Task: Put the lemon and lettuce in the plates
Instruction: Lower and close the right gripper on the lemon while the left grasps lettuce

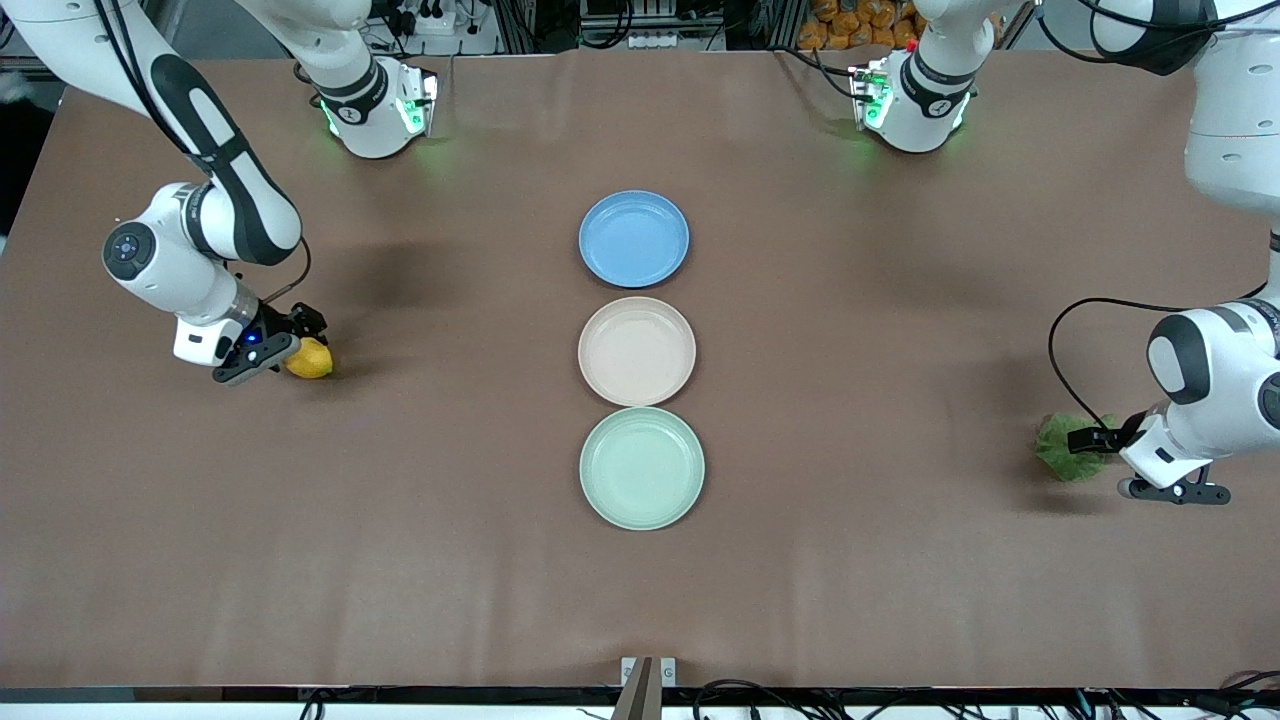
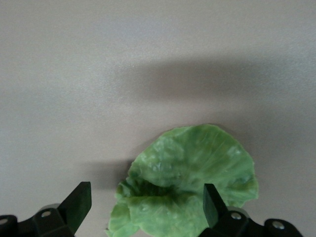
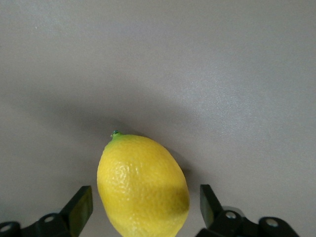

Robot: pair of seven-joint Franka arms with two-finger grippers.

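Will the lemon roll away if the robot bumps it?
Probably. The lemon is rounded and egg-shaped, so a nudge could make it wobble or roll on the flat table. Its skin looks dimpled, but it may still slip. The right gripper has its jaws open on either side.

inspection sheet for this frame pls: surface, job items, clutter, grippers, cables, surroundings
Surface: brown table, bare apart from the listed items.
Job's things: lemon on the table at the right arm's end; lettuce on the table at the left arm's end; cream plate and green plate mid-table, both empty.
Clutter: blue plate, empty.
Grippers: right gripper open, fingers either side of the lemon; left gripper open around the lettuce.
Cables: black cable looping at the left arm.
Surroundings: equipment past the table edge.
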